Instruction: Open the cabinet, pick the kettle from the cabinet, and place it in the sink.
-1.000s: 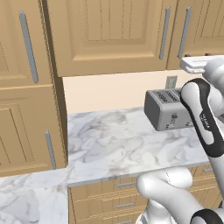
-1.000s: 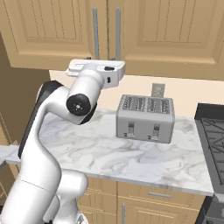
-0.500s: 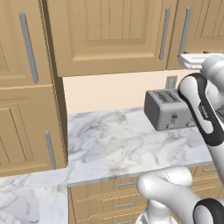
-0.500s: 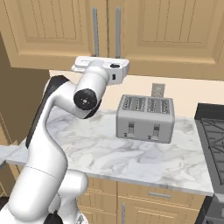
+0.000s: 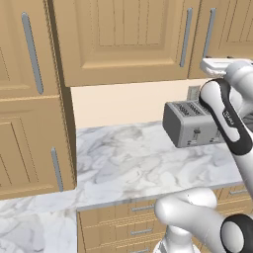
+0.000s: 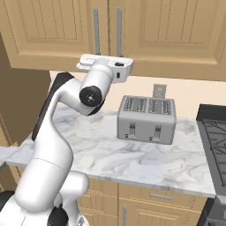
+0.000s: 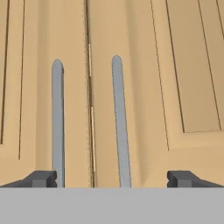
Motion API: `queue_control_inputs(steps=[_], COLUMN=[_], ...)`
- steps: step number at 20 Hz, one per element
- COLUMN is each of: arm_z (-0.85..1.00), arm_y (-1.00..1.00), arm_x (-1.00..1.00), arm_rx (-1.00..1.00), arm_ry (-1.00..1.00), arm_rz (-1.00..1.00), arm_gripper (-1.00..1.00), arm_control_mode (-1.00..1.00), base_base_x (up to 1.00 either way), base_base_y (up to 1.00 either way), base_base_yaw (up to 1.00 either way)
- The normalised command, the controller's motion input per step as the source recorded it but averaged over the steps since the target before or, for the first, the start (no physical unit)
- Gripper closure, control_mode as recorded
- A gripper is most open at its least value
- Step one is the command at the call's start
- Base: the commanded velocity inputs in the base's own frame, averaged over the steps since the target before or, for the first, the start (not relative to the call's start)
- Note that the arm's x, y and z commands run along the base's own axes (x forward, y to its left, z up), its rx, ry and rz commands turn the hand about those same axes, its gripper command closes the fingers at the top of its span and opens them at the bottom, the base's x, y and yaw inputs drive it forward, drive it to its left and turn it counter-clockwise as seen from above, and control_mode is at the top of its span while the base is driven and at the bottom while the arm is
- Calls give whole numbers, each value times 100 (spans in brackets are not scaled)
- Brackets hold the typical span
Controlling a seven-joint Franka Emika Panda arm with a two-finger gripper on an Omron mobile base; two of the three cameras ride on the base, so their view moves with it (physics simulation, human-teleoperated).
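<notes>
- Pincer point(image 7: 112, 179) spread wide, gripping nothing, at frame bottom.
- Two grey bar handles point(image 7: 120, 122) rise between its tips, on the shut cabinet point(image 6: 176, 26).
- Risk: closing now could catch both handles; toaster point(image 6: 147, 119) sits below.

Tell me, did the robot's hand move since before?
Yes. In the right base view the gripper has risen toward the cabinet handles, farther above the toaster, which stayed put.

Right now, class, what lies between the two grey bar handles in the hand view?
In the hand view, only bare wood and the dark vertical seam where the two cabinet doors meet; both handles stay untouched, and the jaws stand open.
</notes>
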Motion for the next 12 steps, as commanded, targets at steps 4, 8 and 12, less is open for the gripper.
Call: queue_control_inputs(steps=[4, 8, 12], arm_z=[0, 0, 0], arm_y=[0, 0, 0], arm_x=[18, 19, 20], arm_rx=[0, 0, 0], arm_ry=[0, 0, 0], arm_rz=[0, 0, 0], arm_gripper=[-100, -100, -100], arm_control_mode=[-100, -100, -100], base_base_x=[0, 0, 0], base_base_y=[0, 0, 0], base_base_yaw=[0, 0, 0])
